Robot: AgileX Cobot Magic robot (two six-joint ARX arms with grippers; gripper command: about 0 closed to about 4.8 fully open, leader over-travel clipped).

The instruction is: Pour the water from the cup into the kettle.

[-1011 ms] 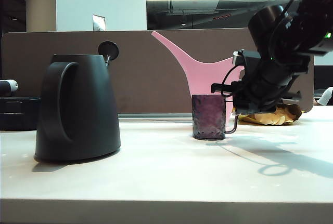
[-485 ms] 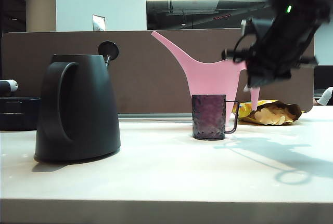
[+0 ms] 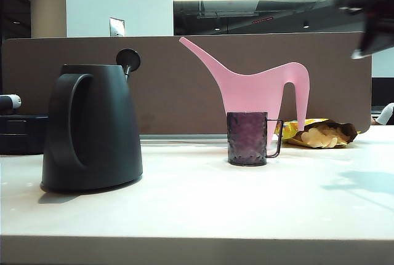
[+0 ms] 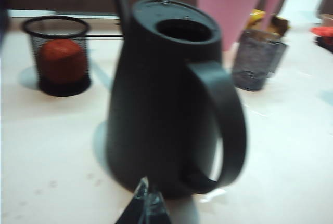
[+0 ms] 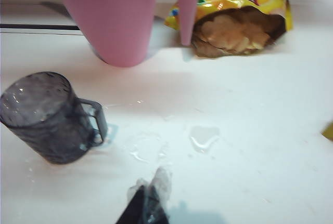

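black kettle [image 4: 166, 99] fills the frame, purple cup [image 4: 256, 60] beside pink can [image 4: 237, 5].

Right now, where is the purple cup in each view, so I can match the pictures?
Exterior view: the cup stands on the table right of centre, before the pink watering can.
Left wrist view: cup beyond the kettle.
Right wrist view: cup near the can's base.
Shared landmark: the pink watering can.

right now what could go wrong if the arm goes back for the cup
1. Water is spilled on the table beside the cup, so the cup could slide when touched.
2. The right tool is shut and up off the table; it must open first or it may knock the cup over.
3. The pink can and chip bag stand right behind the cup, so a reach that overshoots could hit them.
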